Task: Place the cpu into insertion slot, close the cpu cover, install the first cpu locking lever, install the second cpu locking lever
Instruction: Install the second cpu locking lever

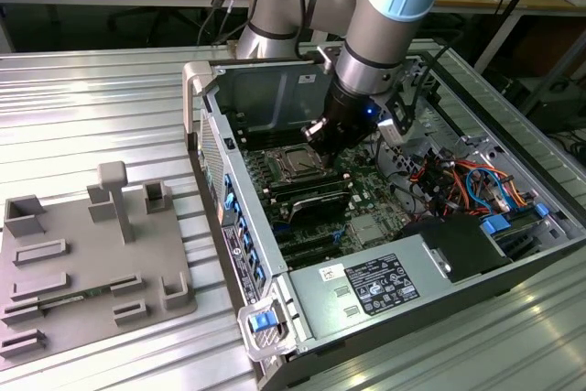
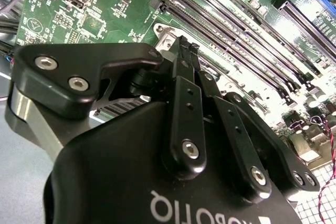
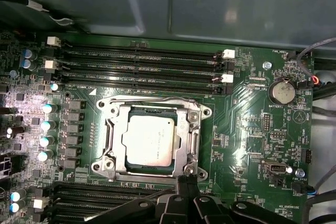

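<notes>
The cpu (image 3: 148,141), a silvery-tan square, lies flat in the insertion slot (image 3: 137,112) on the green board. The silver cpu cover (image 3: 192,129) is folded down around it, and the cpu's face shows through the cut-out. A thin wire lever (image 3: 152,99) runs along one side of the cover. My gripper (image 3: 187,178) is shut with nothing between its black fingers (image 2: 181,85). Its tips are at a corner of the cover; whether they touch it I cannot tell. In the exterior view the gripper (image 1: 320,132) hangs just above the socket (image 1: 298,164) inside the open computer case.
Long black memory slots (image 3: 142,66) flank the socket on two sides. Capacitors (image 3: 48,125) line another side, with a coin battery (image 3: 283,90) nearby. Case walls (image 1: 265,89) and coloured cables (image 1: 476,180) surround the board. A grey fixture tray (image 1: 92,263) sits on the exterior view's left.
</notes>
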`<action>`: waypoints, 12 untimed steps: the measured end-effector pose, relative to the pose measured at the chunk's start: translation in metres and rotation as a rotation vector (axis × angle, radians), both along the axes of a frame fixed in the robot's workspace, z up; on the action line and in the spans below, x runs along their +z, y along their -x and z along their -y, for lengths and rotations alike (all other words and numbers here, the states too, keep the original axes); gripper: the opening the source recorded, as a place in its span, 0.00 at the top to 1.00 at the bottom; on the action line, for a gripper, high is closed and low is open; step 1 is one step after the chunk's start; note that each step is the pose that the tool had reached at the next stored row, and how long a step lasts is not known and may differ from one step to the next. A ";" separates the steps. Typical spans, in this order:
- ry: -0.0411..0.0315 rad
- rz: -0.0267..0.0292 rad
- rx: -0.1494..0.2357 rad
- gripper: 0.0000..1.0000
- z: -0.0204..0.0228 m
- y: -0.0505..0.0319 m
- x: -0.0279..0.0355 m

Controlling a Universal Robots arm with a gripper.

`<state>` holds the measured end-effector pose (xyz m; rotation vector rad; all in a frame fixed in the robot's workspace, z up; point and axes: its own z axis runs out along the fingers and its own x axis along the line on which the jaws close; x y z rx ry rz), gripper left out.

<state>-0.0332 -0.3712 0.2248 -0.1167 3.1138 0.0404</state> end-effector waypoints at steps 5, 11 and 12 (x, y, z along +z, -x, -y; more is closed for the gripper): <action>0.0000 0.0000 0.000 0.89 0.0000 0.0025 -0.0001; 0.0001 0.0000 0.000 0.89 0.0000 0.0042 -0.0002; 0.0000 0.0000 0.000 0.89 0.0000 0.0044 -0.0002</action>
